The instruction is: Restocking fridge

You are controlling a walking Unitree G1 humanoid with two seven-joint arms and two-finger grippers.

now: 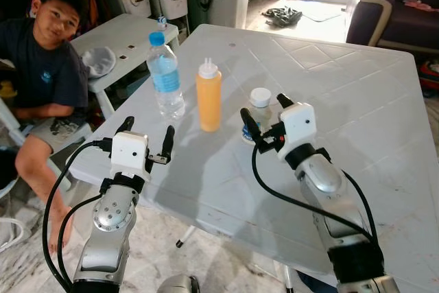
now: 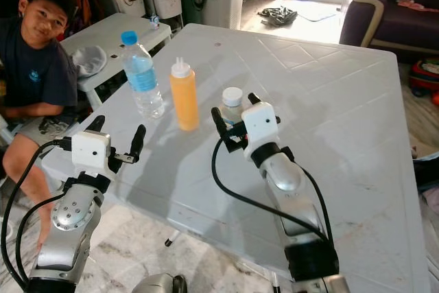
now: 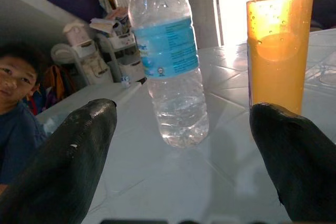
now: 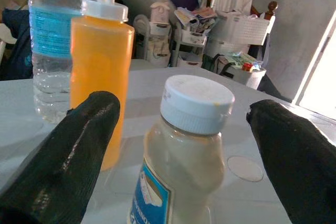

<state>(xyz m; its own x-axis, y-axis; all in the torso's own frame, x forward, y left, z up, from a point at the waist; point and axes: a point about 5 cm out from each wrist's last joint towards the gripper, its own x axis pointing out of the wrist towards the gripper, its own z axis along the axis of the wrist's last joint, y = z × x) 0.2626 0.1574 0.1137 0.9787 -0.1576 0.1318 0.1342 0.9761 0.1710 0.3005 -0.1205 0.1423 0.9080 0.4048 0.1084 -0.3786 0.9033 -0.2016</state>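
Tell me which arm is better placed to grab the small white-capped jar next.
The right. The right gripper is open with its fingers either side of the white-capped jar, just short of it. The left gripper, also open, faces the water bottle and orange squeeze bottle from the table's near edge.

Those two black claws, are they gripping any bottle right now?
No. The right gripper is open around the white-capped jar, not touching; the left gripper is open before the water bottle.

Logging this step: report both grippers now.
Left gripper: open, holding nothing.
Right gripper: open around the white-capped jar, not gripping.
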